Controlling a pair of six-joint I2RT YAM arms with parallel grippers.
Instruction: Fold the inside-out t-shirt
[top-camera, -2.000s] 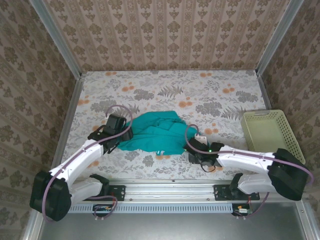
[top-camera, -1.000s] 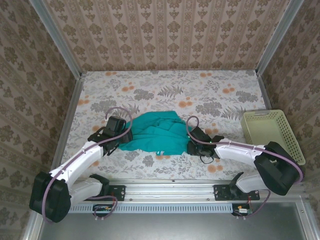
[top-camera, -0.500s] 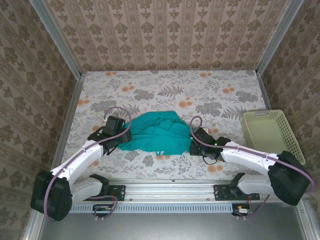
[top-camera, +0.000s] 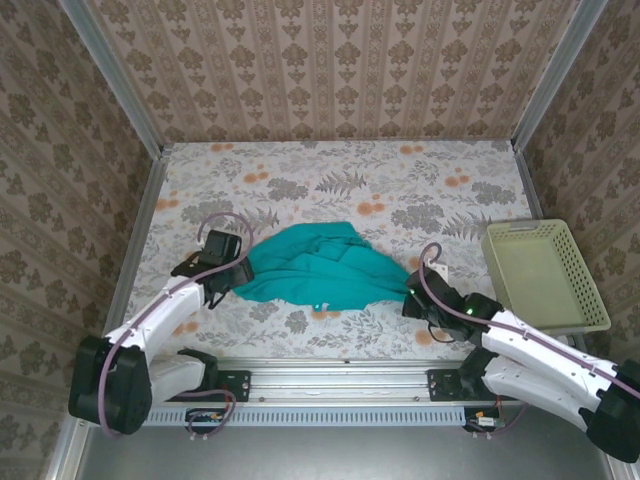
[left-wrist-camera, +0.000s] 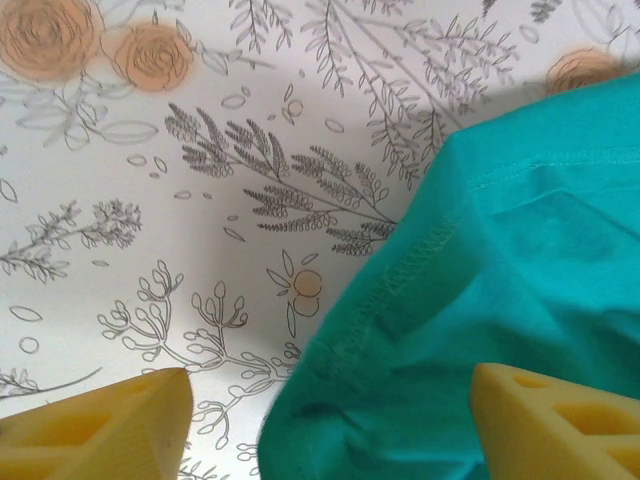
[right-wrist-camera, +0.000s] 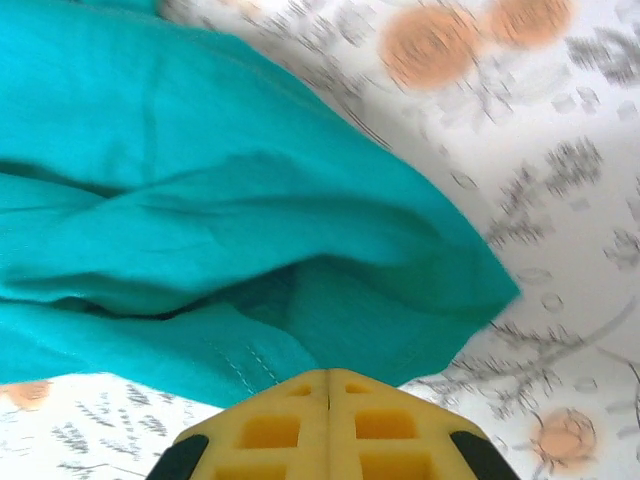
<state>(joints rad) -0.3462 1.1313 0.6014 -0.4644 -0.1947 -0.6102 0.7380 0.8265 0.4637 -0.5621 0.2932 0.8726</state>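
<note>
The right tool (right-wrist-camera: 328, 378) pinched a thin edge of the t-shirt (top-camera: 310, 270); the left tool (left-wrist-camera: 330, 395) stood spread over the opposite hem. Risk: cloth slipping free when pulled.

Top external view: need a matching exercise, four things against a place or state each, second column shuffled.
Things:
1. t-shirt
2. basket
3. left tool
4. right tool

Places or states:
A. shut, pinching the teal cloth at its right end
B. standing at the right edge of the table
C. open, one finger over the teal cloth and one over the floral surface
D. lying bunched near the middle, between the two arms

Pairs: 1-D, 2-B, 3-C, 4-A
</note>
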